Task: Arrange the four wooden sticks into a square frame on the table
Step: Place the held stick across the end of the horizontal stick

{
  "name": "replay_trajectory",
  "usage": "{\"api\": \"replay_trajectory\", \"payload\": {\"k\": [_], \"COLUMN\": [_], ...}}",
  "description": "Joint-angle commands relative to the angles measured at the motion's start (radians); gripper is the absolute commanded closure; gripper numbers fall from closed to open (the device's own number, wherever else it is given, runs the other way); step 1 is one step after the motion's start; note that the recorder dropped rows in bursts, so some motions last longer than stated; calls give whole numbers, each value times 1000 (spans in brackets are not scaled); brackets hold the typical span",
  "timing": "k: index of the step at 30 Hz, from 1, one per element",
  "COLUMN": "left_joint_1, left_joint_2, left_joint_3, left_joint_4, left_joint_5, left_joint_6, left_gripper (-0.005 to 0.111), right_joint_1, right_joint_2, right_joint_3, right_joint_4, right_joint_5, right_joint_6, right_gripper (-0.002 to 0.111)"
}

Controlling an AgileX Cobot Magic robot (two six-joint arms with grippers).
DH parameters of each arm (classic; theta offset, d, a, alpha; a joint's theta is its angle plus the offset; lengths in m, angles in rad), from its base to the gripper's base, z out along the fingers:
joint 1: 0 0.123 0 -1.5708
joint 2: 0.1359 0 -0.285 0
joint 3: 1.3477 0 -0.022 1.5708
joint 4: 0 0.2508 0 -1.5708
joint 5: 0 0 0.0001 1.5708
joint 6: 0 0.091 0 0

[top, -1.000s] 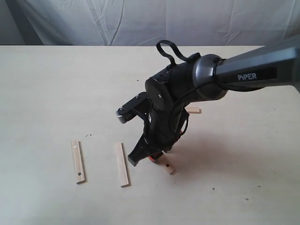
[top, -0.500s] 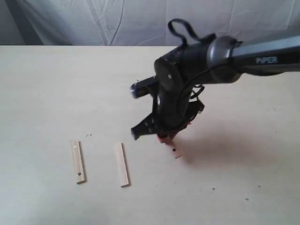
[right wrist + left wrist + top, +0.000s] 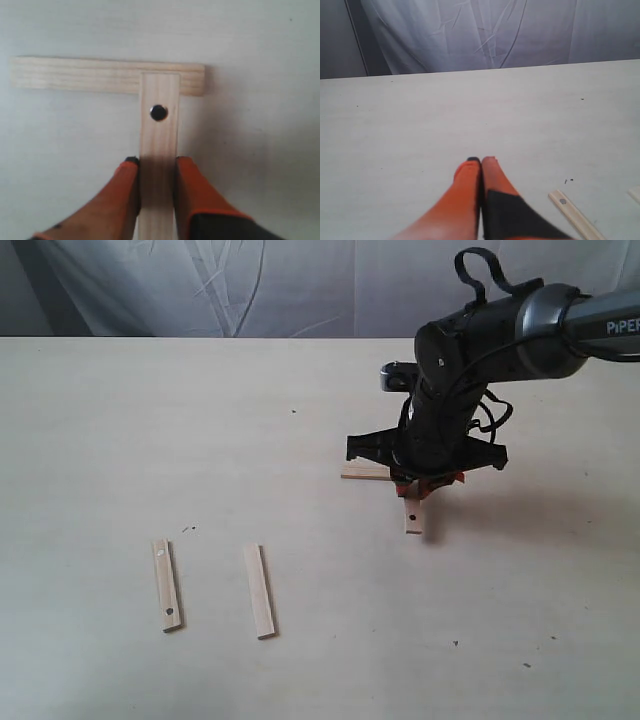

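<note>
My right gripper [image 3: 424, 483] [image 3: 156, 162] is shut on one wooden stick [image 3: 159, 127] [image 3: 413, 521], which has a dark hole near each visible end. In the right wrist view its far end meets a second stick [image 3: 100, 75] [image 3: 360, 471] at a right angle, short of that stick's end. Two more sticks [image 3: 167, 584] [image 3: 259, 591] lie side by side on the table [image 3: 120, 440] at the front left. My left gripper [image 3: 481, 161] is shut on nothing, high over the table, with a holed stick [image 3: 576, 217] beside it. It does not show in the exterior view.
The right arm [image 3: 520, 335] reaches in from the right edge, over the table's back right. A white cloth backdrop [image 3: 300, 285] hangs behind the table's far edge. Small dark specks [image 3: 190, 529] dot the surface.
The right arm has carried its stick from the front middle back and to the right, turning it, and now holds it against the stick lying further back. The two left sticks have not moved.
</note>
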Motion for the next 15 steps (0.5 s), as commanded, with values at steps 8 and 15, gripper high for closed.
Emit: {"api": "replay_trajectory", "payload": {"k": [8,15], "left_joint_1": [4,4], "left_joint_2": [-6,-6], "left_joint_3": [5,5], "left_joint_4": [0,0], "left_joint_5": [-7,-7], "left_joint_6": [-2,-2], "left_gripper": [107,107], "right_joint_1": [-4,-4], "right_joint_2": [47,47], "right_joint_3": [3,3], "right_joint_4": [-37,-37], "right_joint_5": [-32,-38], "right_joint_6": [32,55], "right_gripper": [108,108]}}
